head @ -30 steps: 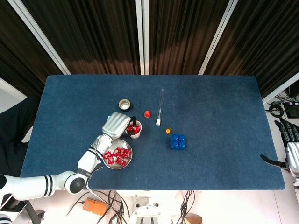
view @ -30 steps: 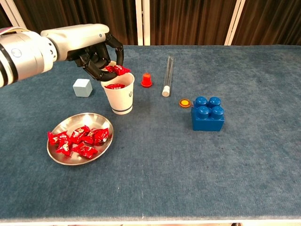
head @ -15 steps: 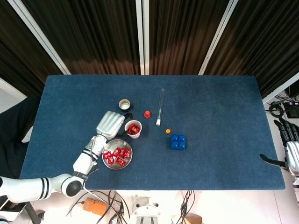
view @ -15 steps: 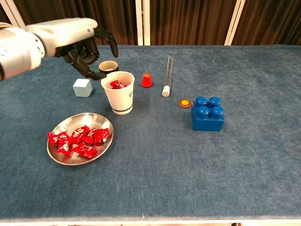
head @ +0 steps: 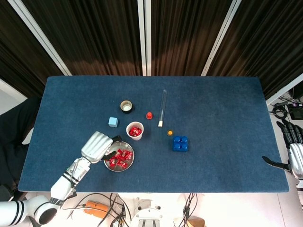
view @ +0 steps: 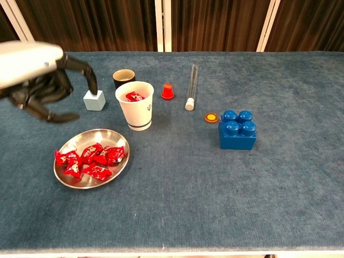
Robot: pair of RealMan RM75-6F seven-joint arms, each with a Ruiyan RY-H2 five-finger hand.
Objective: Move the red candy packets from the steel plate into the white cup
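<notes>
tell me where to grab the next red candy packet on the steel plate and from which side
Probably from above. The red candy packets lie flat and bunched in the shallow steel plate, so a side approach would hit the rim. Pinch an outer one by its crimped end, likely nearest the open left hand hovering beside the plate.

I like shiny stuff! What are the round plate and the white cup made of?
The plate looks like polished steel: silvery, with bright reflections along its rim. The cup looks like matte paper, plain white with a dark band near the base, though thin plastic can't be ruled out.
</notes>
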